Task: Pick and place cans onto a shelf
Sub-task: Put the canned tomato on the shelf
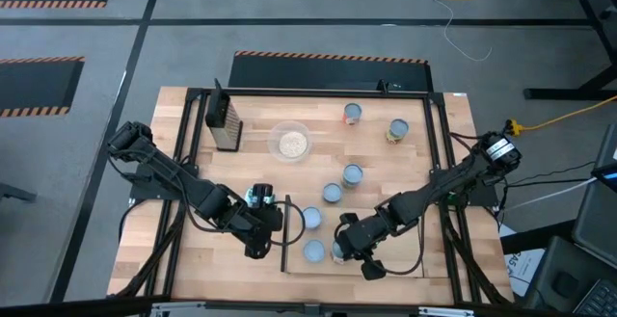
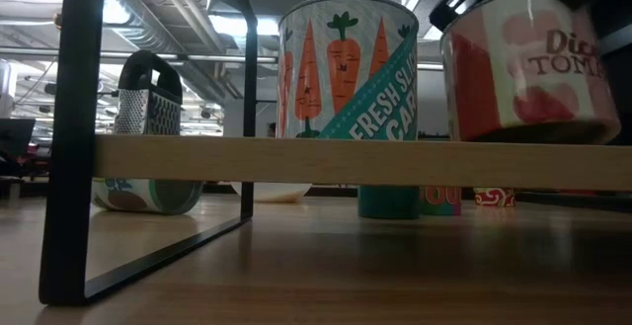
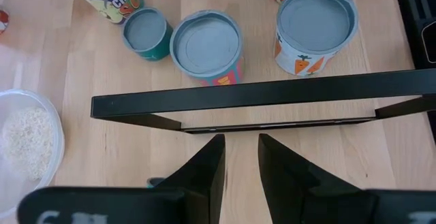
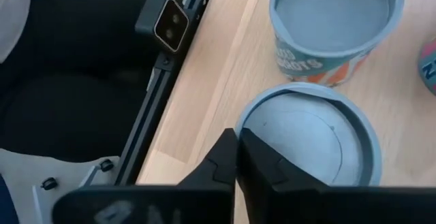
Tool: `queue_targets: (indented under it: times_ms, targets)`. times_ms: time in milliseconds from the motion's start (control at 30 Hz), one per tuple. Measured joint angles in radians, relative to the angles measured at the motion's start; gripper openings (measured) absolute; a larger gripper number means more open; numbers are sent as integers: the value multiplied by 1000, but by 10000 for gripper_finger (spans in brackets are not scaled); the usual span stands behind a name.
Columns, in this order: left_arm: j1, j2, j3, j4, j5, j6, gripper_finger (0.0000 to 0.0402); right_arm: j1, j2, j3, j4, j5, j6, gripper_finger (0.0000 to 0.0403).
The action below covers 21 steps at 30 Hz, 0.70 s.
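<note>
- High view: shelf at near edge of surface, carrying three cans, carrot can, tomato can and pink-labelled can.
- Left hand just outside shelf's left rail, fingers slightly apart, holding nothing.
- Right hand over tomato can, fingers together, tips at can's rim; grip on it not clear.
- Pink-labelled can at shelf's back left corner; four more cans scattered farther back.
- Grater and bowl at rear.
</note>
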Motion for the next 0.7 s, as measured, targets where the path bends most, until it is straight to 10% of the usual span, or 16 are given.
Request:
queue_targets:
  times_ms: [700]
  targets:
    - [0,0,0,0,0,0,81,0,2,0,18,-29,-2,52]
